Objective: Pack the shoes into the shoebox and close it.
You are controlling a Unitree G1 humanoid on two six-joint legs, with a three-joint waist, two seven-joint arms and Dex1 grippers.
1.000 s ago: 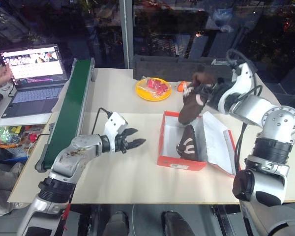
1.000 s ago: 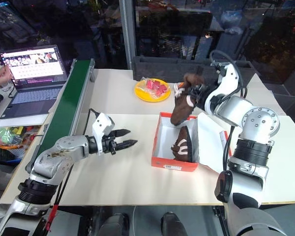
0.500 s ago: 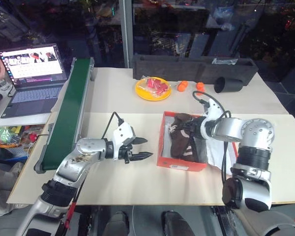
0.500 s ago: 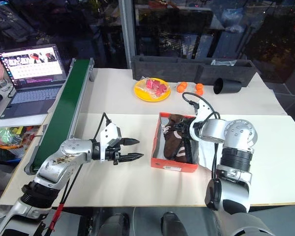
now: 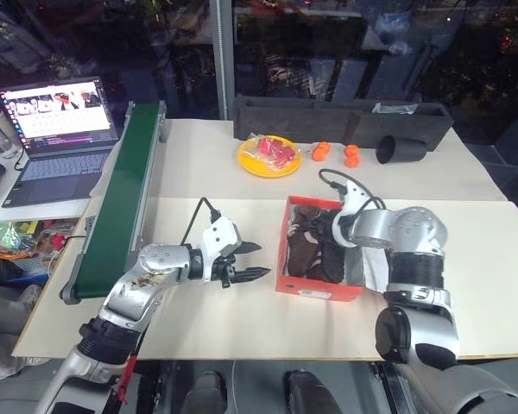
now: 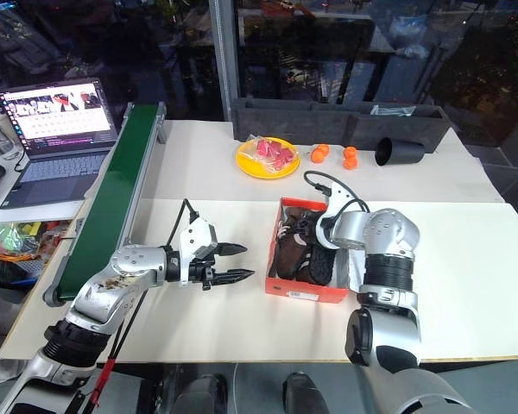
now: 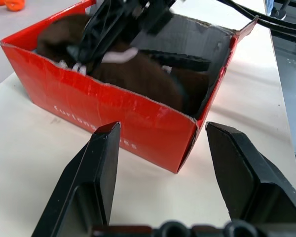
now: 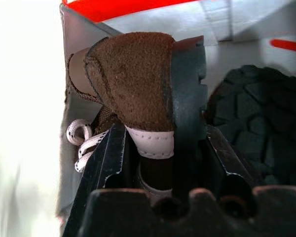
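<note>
The red shoebox (image 5: 316, 285) stands open on the table, its white-lined lid (image 5: 376, 268) folded out to the right. Both dark brown shoes (image 5: 305, 251) lie inside it, side by side. My right gripper (image 5: 325, 231) reaches into the box from the right and is shut on the heel of one shoe (image 8: 133, 79), whose white laces (image 8: 84, 143) hang below. The dark treaded sole of the other shoe (image 8: 251, 123) lies beside it. My left gripper (image 5: 261, 260) hovers open just left of the box, level with its front corner (image 7: 187, 143), touching nothing.
A green conveyor (image 5: 121, 198) runs along the table's left, with a laptop (image 5: 56, 138) beyond it. At the back stand a yellow plate (image 5: 269, 155), two oranges (image 5: 321, 151), a black cup (image 5: 397, 148) and a long dark grey tray (image 5: 337, 116).
My right gripper has come down with the shoe from above the box into it, beside the other shoe. The left gripper has edged slightly toward the box.
</note>
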